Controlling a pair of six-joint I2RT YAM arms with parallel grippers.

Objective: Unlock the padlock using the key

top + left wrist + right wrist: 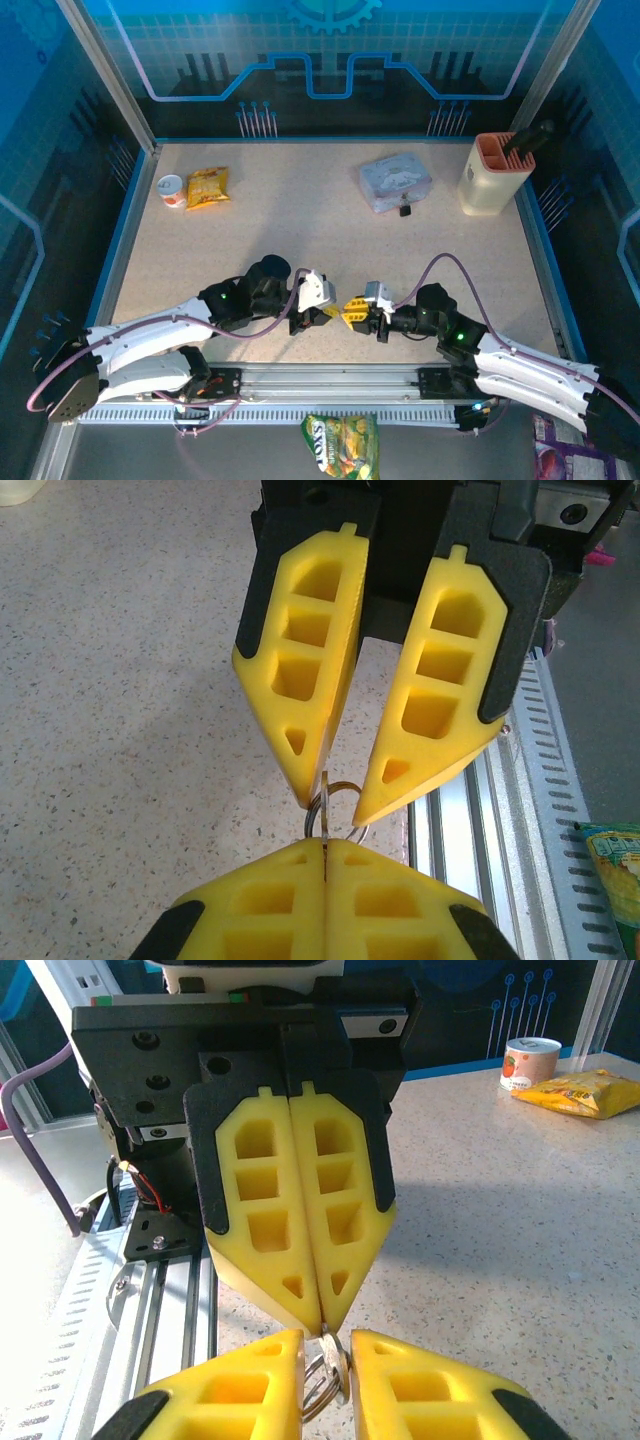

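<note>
Overhead, a speckled table [300, 250] fills the middle of the frame. At the bottom edge, a green snack bag [340, 445] lies below the arms' mounting rail [330, 380].

Low in the centre, the two grippers meet tip to tip. The left gripper [325, 848] is clenched, its yellow fingers pressed together on the key [335, 1363], a thin silvery sliver carrying a wire ring [342, 785]. The right gripper [327, 1342] is released, fingers spread to either side of the ring; whether they touch it cannot be told.

Higher up, right of centre, the small dark padlock [405, 210] lies just beside the pale tin box [392, 180], well apart from both grippers.

A beige container [488, 185] stands upper right. A yellow packet [208, 187] and a small cup [172, 190] sit upper left.
</note>
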